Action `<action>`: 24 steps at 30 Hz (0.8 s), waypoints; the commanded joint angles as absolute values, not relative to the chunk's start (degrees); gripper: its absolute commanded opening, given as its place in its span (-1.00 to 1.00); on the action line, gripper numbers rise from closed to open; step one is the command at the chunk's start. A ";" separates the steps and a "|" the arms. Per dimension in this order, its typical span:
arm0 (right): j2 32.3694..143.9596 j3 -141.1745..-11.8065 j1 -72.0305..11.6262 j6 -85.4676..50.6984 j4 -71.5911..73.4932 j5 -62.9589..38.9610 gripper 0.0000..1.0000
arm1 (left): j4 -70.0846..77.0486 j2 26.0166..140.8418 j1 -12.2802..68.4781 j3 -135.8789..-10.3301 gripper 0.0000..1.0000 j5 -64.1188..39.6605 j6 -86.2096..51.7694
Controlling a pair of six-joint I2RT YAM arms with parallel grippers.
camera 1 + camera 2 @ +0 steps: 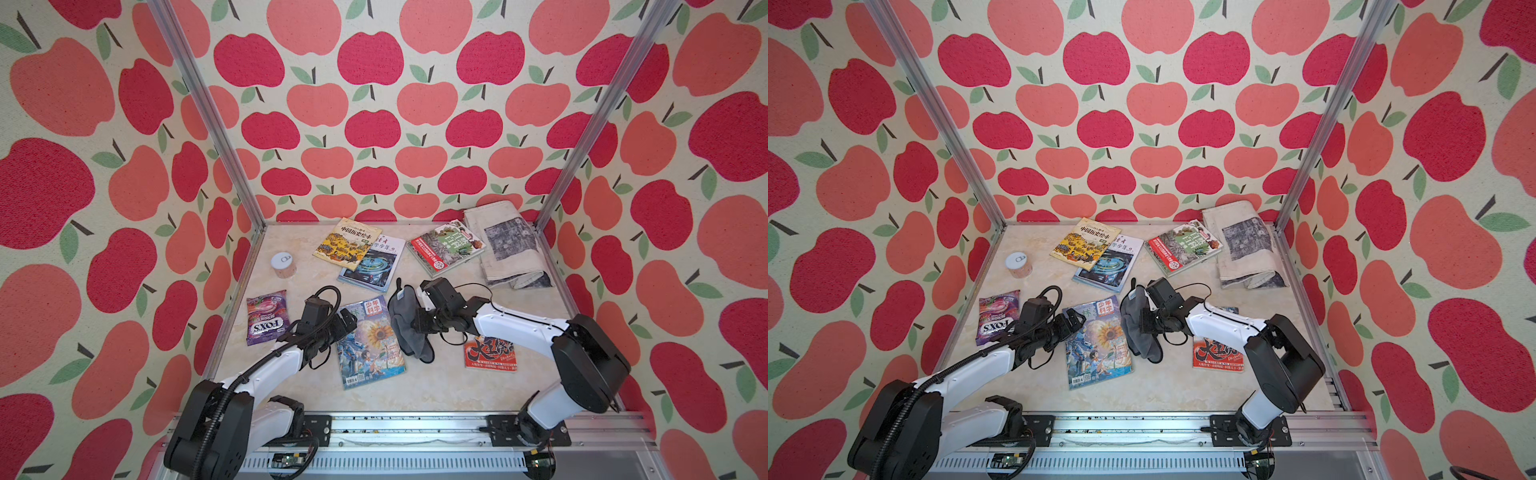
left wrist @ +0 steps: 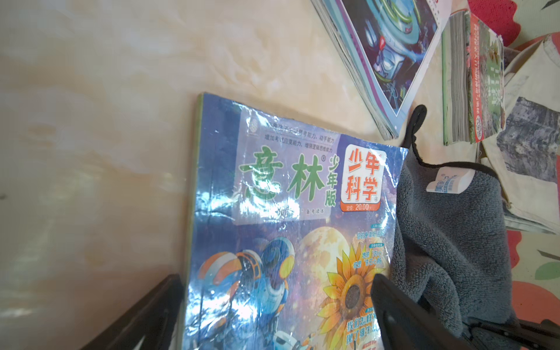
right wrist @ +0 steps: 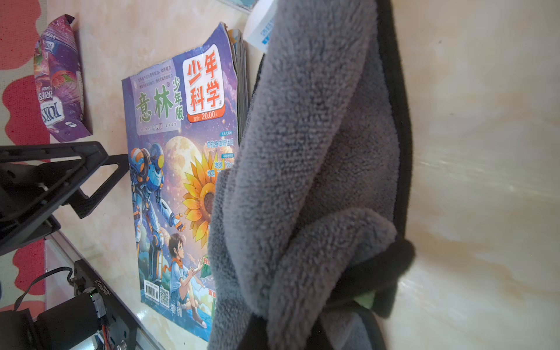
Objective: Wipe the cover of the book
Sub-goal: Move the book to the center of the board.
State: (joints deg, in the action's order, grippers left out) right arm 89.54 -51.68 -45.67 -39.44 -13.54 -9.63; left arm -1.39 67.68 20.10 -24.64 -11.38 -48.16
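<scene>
Where the book lay, top views: we found the book (image 1: 370,340), the one with the sunflower, closed and flat on the surface (image 1: 436,386) between the two arms, its far edge close to the blue book (image 1: 353,245) at the back.
Left hand, top views: the left hand (image 1: 347,322) was spread wide and empty over the book's left edge, near its far corner. We could not tell whether it pressed down.
Right hand, top views: the right hand (image 1: 415,326) was pressed together, pinching a grey cloth (image 1: 399,311) that hung along the book's right edge.
Left wrist view: the book (image 2: 288,212) filled the middle, its cover glossy with glare. The left hand's fingers (image 2: 400,312) stood wide apart, one out over the surface and one over the sunflower. The cloth (image 2: 448,242) was bunched at the cover's right edge.
Right wrist view: the cloth (image 3: 303,151) hid the right strip of the book (image 3: 169,169), while the title and the robot picture lay bare. The right hand's jaws were buried in the cloth. A candy bag (image 3: 60,81) lay beyond the book.
Done, as we judged: the cloth was in the grip and brought to the book, and the left hand was placed where it could steady it.
Left, as we judged: nearly all the wiping, from the right edge across to the left. No view showed a wiped trace, so we could not tell whether any pass had been made.
</scene>
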 commanded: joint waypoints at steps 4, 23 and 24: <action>82.08 -47.62 -43.62 -36.29 -19.65 -9.38 -1.00 | 4.63 74.86 27.44 -29.01 0.99 -8.97 -51.72; 72.48 -60.03 -40.08 -18.17 -35.46 -8.62 -1.00 | -3.12 69.96 35.10 -37.33 0.99 -2.29 -44.40; 73.12 -59.95 -40.12 -18.57 -34.65 -12.01 -1.00 | -3.69 68.79 34.69 -37.57 0.99 -2.56 -42.98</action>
State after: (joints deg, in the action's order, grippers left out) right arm 72.47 -59.40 -40.18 -20.95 -35.55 -1.41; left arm 1.72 72.53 35.38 -35.09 -5.26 -49.32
